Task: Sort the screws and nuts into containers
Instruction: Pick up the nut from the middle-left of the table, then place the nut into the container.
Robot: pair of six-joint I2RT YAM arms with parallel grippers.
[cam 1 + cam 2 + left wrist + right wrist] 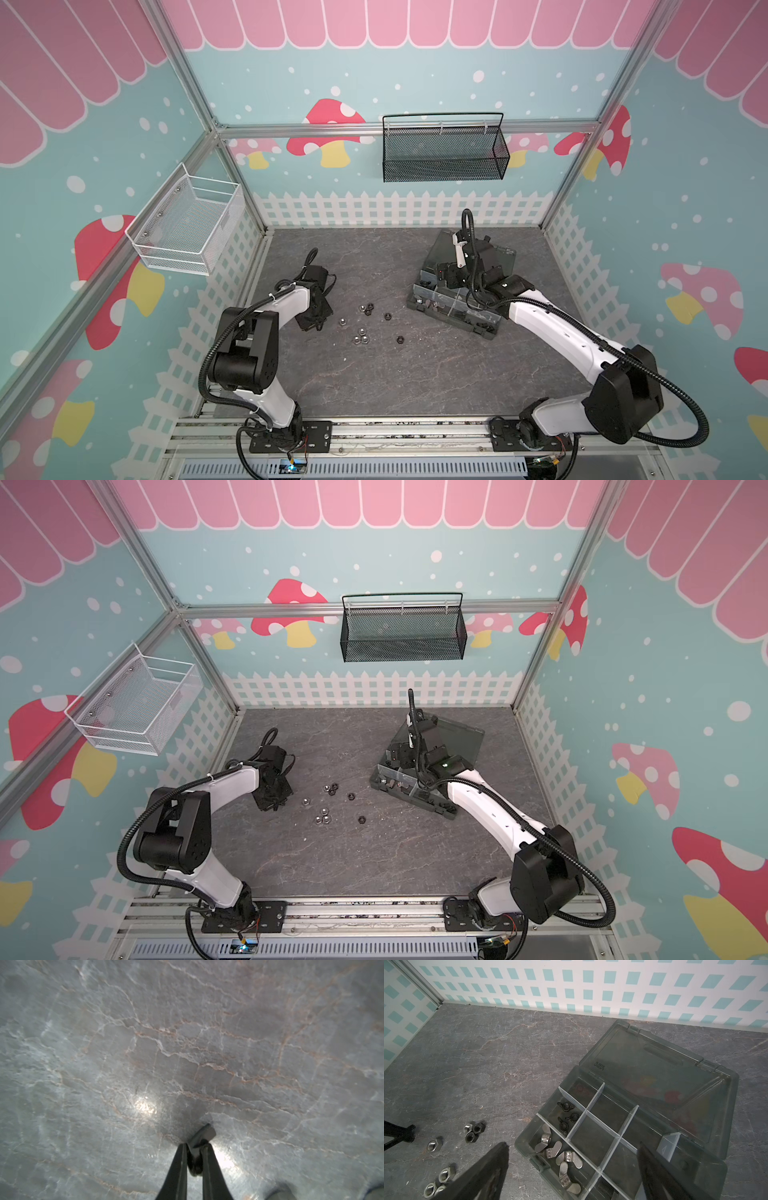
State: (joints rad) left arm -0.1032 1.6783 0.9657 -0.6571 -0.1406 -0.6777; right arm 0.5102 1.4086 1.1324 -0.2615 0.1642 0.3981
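One small dark piece (204, 1133), seemingly a nut though blurred, is pinched at the very tips of the left gripper (195, 1145), whose jaws are closed down on it; so small a thing can hardly be taken otherwise. Whether it is clear of the table (374, 382) cannot be told. Just to the right, about nine loose nuts (365, 339), silver and black, are scattered on the table, not yet sorted. Farther right the box (527, 1147) is set with its lid (654, 1076) laid back flat, so that the cells are left open from above. Black winged pieces (565, 1106) are kept in one cell and silver winged ones (564, 1156) in the next, parted by a pale divider (552, 1126). Over the box the right gripper (572, 1145) is held spread wide and empty, judged to be waiting its turn.
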